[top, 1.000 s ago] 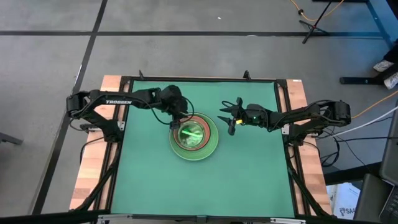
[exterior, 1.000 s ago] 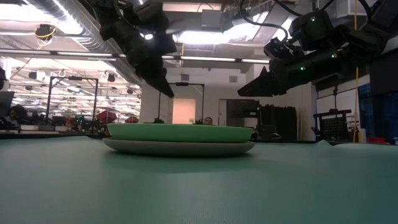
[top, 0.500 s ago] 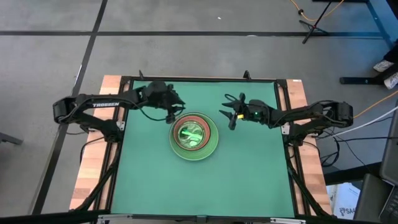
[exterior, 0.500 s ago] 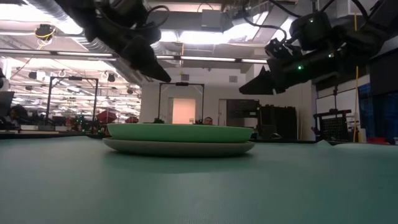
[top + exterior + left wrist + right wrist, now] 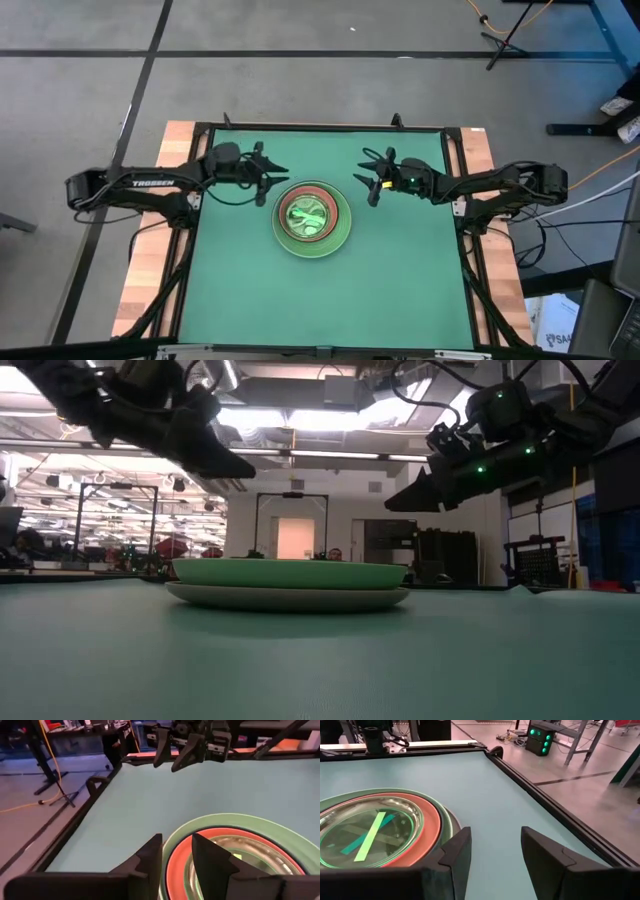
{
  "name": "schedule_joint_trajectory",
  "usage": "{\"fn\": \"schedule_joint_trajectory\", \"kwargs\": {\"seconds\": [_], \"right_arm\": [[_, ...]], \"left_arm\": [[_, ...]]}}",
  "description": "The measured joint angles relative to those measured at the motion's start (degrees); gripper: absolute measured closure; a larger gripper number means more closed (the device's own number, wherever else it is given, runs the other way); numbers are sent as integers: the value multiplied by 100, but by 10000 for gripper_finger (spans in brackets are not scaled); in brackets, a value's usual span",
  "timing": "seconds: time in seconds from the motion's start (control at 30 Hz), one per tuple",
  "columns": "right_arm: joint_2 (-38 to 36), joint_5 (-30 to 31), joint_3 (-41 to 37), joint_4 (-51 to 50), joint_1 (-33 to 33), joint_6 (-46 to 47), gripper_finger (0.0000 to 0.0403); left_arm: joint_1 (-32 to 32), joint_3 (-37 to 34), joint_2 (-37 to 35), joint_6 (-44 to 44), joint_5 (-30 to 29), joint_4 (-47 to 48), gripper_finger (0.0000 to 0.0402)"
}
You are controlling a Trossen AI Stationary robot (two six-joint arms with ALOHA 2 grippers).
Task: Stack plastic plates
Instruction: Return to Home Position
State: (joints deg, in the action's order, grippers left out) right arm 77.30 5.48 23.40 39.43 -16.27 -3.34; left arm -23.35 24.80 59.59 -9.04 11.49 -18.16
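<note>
While the stack of plastic plates [image 5: 311, 217] is sitting at the middle of the green table mat [image 5: 400, 290], the left gripper [image 5: 272, 178] is being held raised just beside the stack's far-left rim. Its fingers are parted by a narrow gap and are gripping nothing. The right gripper [image 5: 363, 182] is being held at like height near the stack's far-right side, with its fingers spread wider and likewise empty.

A translucent green plate [image 5: 370, 832] is being carried on top, nested in a salmon plate [image 5: 432, 827]. A light green plate [image 5: 290, 573] and a grey plate [image 5: 290, 597] are lying beneath, and the remaining plates cannot be told apart.

Nothing appears left to be stacked, so the step in hand is judged to be the return home. It is probably best done with each gripper being lifted first and then drawn outward to its own side, so that no finger is being dragged across a rim. The light plastic is likely to slide on the mat if nudged. The two grippers are also best being kept apart over the far half of the table.
</note>
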Motion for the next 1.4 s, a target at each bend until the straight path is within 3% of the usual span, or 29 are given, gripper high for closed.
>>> {"fn": "schedule_joint_trajectory", "kwargs": {"seconds": [0.43, 0.93, 1.4], "right_arm": [[-116, 0, -140, 54, 11, 182, 237], [-1624, -8, -800, 76, 11, 339, 237], [-2903, -353, -1740, 91, 11, 616, 241]], "left_arm": [[0, -890, -1248, 444, -95, -49, 303], [2, -1825, -2787, 800, -356, -96, 303], [2, -2422, -3608, 1098, -346, -161, 303]]}}
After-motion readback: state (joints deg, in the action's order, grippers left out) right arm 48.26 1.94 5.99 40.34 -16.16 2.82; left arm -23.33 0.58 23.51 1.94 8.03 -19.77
